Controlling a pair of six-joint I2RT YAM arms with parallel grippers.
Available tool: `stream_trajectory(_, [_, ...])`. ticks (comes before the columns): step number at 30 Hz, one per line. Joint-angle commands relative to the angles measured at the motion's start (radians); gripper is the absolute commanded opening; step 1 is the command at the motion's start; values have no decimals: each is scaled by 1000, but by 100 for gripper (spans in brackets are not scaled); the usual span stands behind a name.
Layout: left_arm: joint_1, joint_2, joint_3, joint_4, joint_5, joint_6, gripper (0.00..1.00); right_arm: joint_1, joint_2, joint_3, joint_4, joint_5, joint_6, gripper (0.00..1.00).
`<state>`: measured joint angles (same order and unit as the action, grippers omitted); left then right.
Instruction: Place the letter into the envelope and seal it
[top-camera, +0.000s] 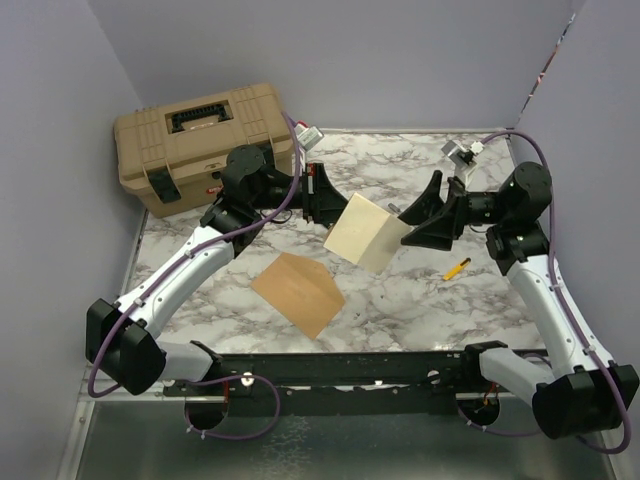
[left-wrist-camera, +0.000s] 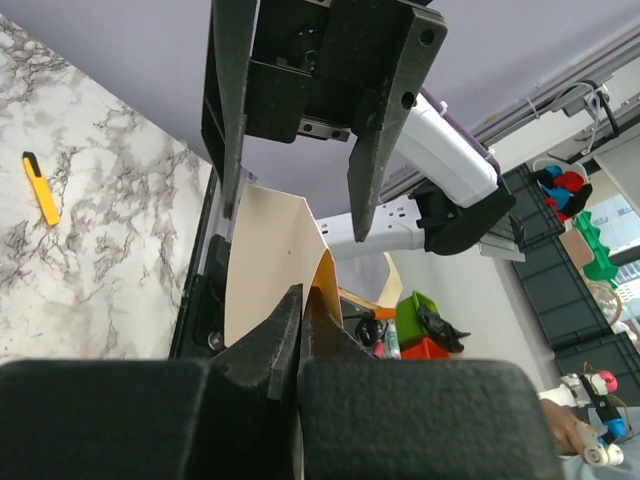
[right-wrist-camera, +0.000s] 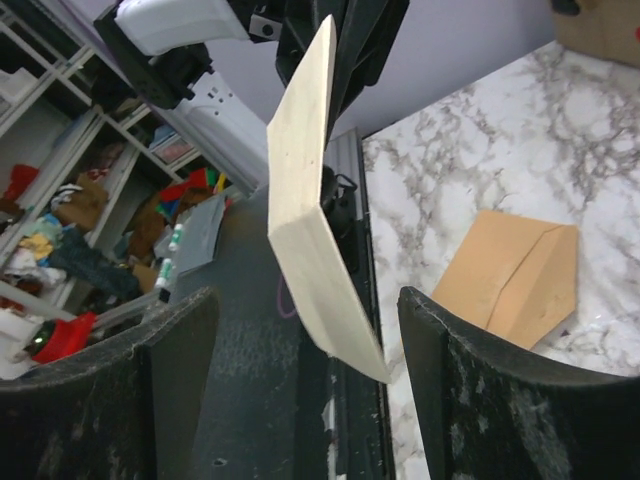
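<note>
Left gripper (top-camera: 338, 203) is pressed together on one corner of the pale peach-tan rectangular paper letter (top-camera: 365, 232), holding it in the air over the middle of the white marbled table (top-camera: 420, 300). Right gripper (top-camera: 415, 222) is spread wide. In the right wrist view its fingers (right-wrist-camera: 150, 380) stand on either side of the letter's free edge and neither touches it. The sheet is bent along a line, with one half angled away from the other.

The kraft-brown paper envelope with a pointed flap (top-camera: 298, 292) lies flat on the table, near and left of the letter and apart from it. Can't tell whether its mouth is open.

Risks:
- The right jaws may close across the bend and not on a flat part. That would crumple or crease the sheet, and it would then jam at the envelope mouth.
- The left gripper holds only a corner. The sheet could swing, or slip out if the arms pull apart, and drop onto the table.
- If the left releases before the right has a firm pinch, the result is the same.
- The envelope is loose on smooth marble, so pushing the letter in will likely slide it unless it is pinned.

A yellow utility knife to the right and a tan plastic toolbox (top-camera: 200, 145) at far left are out of the way.
</note>
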<state>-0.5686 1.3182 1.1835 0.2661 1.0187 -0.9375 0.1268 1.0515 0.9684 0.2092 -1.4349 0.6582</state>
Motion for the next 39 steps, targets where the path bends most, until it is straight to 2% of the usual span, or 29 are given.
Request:
stream_trajectory(1, [-3,-15,17,6,55,28,0,17,-4,7,34,-56,34,69])
stream_trajectory(4, [-9,-18,12,6,57,35,0,31,8,13,24,-54,32,55])
stream_trajectory(8, [-13,-17,9,5,50,36,0,54,19,21,-24,-45,-13,46])
stream_trajectory(9, [-13,-19,7,6,48,37,0,57,20,22,-31,-40,-26,38])
stream_trajectory(11, [-13,-20,0,4,47,45,0,59,14,22,-44,-16,-49,11])
stream_trajectory(12, [-12,-18,-2,-8,46,61,5,59,10,23,-60,0,-66,2])
stream_trajectory(14, [-8,-13,2,-84,38,120,21,59,8,29,-112,42,-108,0])
stream_trajectory(16, [9,-7,27,-237,-19,233,44,59,12,36,-167,93,-144,0])
stream_trajectory(19, [84,-6,63,-506,-197,402,67,58,21,42,-266,190,-203,0])
stream_trajectory(22, [162,-3,90,-705,-531,458,79,58,35,50,-366,340,-256,0])
stream_trajectory(24, [175,10,113,-824,-824,449,80,58,45,52,-420,451,-270,0])
stream_trajectory(25, [176,22,127,-872,-940,446,80,57,53,55,-443,497,-277,0])
stream_trajectory(26, [175,30,136,-902,-994,450,80,58,63,58,-457,522,-284,0])
stream_trajectory(28, [174,28,141,-903,-988,455,80,59,83,66,-478,532,-293,1])
stream_trajectory(31, [145,-10,118,-780,-796,474,80,59,104,72,-452,436,-281,0])
stream_trajectory(34, [54,-59,78,-612,-648,482,80,58,111,54,-343,307,-209,0])
stream_trajectory(39, [-52,-107,12,-416,-554,458,82,60,94,38,-178,204,-86,1])
